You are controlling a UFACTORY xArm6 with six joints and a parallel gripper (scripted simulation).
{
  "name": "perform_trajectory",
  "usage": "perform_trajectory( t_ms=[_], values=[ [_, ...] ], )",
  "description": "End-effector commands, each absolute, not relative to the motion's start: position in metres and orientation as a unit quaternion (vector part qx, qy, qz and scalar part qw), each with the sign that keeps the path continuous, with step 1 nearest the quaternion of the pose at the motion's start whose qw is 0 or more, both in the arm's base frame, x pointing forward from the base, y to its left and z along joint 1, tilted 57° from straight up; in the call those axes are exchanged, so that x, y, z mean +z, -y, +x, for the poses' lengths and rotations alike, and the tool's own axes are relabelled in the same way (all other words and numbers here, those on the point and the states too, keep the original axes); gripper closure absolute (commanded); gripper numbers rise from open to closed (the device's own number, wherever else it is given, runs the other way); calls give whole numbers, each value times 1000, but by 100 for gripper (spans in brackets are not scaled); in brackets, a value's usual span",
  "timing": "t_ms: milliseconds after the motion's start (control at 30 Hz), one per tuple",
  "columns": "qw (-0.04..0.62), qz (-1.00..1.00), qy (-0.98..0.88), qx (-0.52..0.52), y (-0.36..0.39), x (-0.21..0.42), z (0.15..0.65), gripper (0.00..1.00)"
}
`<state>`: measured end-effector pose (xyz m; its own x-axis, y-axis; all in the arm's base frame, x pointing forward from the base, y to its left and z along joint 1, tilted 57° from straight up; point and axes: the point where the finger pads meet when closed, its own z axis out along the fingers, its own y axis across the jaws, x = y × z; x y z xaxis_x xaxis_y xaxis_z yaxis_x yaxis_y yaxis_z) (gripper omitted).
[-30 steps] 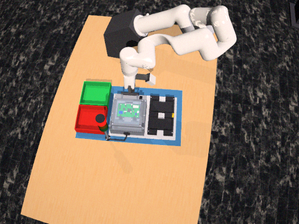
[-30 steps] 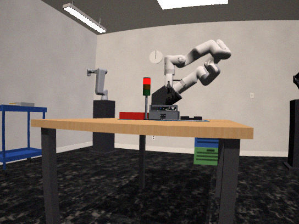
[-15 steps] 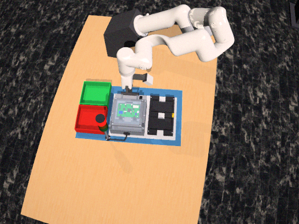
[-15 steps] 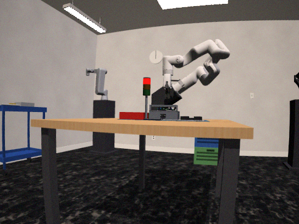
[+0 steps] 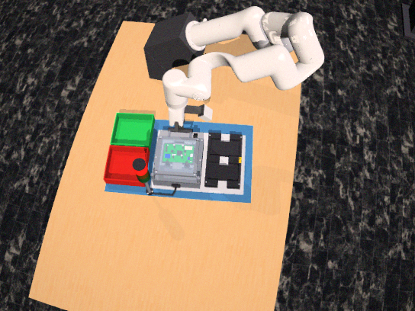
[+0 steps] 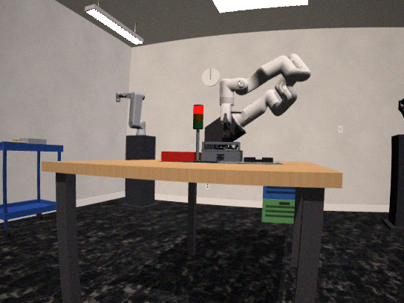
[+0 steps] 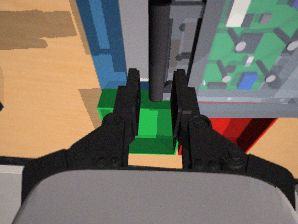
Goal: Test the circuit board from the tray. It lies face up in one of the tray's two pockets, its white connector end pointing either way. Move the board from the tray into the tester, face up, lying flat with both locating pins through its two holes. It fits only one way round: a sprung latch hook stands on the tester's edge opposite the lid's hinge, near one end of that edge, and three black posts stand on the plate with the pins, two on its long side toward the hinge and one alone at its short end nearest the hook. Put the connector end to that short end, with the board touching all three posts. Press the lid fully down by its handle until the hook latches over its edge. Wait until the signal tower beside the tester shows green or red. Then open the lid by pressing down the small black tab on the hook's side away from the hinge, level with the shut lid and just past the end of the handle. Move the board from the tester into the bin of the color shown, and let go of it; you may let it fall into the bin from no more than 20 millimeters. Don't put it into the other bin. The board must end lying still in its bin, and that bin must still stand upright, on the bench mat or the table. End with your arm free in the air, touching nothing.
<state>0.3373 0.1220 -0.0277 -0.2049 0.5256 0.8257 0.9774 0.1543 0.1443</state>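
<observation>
Board (image 5: pixel 178 152) lies in the tester (image 5: pixel 158 177) under the shut lid, right of the green bin (image 5: pixel 132 130) and red bin (image 5: pixel 123 165), beside the tower (image 6: pixel 197 111) glowing red. My gripper (image 7: pixel 156 84) is partly closed, empty, fingers straddling the black handle (image 7: pixel 161 50). If I descend off-line I'd miss the handle, leaving the lid shut.

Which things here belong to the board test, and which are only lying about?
Job: gripper, lid handle, tester, circuit board, signal tower, red bin, green bin, tray.
Lying about: blue cart, second arm, wall clock, green crate.
</observation>
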Motion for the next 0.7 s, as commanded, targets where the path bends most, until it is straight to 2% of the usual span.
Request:
perform_trajectory(
  t_ms=[0,667],
  values=[
    [316,-545,690,-356,-125,-30,338,73],
    [316,-545,690,-356,-129,-33,338,73]
  ],
)
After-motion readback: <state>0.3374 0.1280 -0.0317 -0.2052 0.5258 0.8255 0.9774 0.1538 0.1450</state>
